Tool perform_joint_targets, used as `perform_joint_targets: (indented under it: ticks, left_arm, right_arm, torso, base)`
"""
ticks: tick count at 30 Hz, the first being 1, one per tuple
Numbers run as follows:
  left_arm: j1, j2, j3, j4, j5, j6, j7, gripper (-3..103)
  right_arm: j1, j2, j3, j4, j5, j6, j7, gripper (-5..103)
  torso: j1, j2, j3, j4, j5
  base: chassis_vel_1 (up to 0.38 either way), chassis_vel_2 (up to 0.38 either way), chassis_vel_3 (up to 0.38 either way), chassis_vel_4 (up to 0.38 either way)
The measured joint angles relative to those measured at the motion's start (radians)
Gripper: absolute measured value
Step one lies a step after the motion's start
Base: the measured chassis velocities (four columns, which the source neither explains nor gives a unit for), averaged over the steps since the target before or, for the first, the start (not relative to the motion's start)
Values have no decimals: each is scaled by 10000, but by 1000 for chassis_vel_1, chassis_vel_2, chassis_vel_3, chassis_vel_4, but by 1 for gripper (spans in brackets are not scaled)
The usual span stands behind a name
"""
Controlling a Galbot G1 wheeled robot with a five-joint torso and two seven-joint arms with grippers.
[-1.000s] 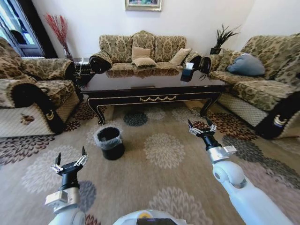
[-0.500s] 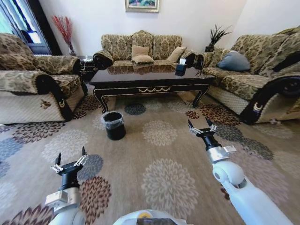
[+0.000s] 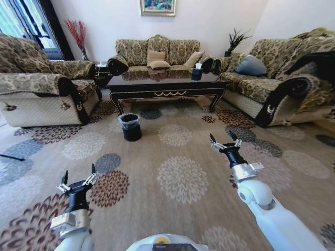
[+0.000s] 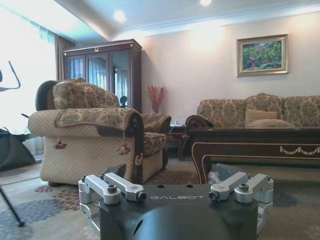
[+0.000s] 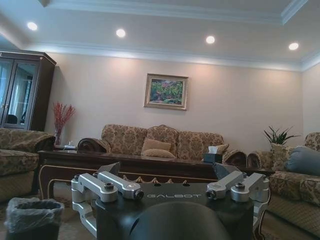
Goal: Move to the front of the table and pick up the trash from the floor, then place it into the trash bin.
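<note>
The dark glossy table [image 3: 168,93] stands far ahead on the patterned carpet, with gold scrollwork on its front apron. The black trash bin [image 3: 131,127] with a clear liner sits on the floor in front of the table's left end. The trash is out of view on the floor. My left gripper [image 3: 79,178] hangs open and empty low at the left. My right gripper [image 3: 225,141] is held open and empty at the right, well short of the table. The right wrist view shows the table [image 5: 100,167] and the bin [image 5: 32,217] beyond the gripper [image 5: 167,170]. The left wrist view has the table [image 4: 250,145] behind the gripper [image 4: 172,172].
Patterned sofas ring the table: one at the left [image 3: 42,97], one at the back [image 3: 162,55], one at the right [image 3: 272,86]. A black tissue box [image 3: 197,73] sits on the table's right end. A thin dark rod [image 3: 10,157] lies at the far left. Wide open carpet lies before me.
The whole head view has shifted: table, bin and sofas now look smaller and farther, with more carpet in front, so the camera has moved. Both arms keep the same pose.
</note>
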Motion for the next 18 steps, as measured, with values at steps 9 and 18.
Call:
perform_joint_targets:
  ticks: [9, 18]
  left_arm:
    - [4, 0, -2, 0, 0, 0, -3, 100]
    - [-3, 0, 2, -1, 0, 0, -1, 100]
  right_arm:
    - [-2, 1, -1, 1, 0, 0, -1, 100]
    - [2, 0, 0, 0, 0, 0, -1, 100]
  torso:
    - [-2, 1, -5, -3, -1]
    - [2, -2, 4, 3, -1]
  base:
    - [339, -262, -368, 245]
    - [2, -27, 19, 37]
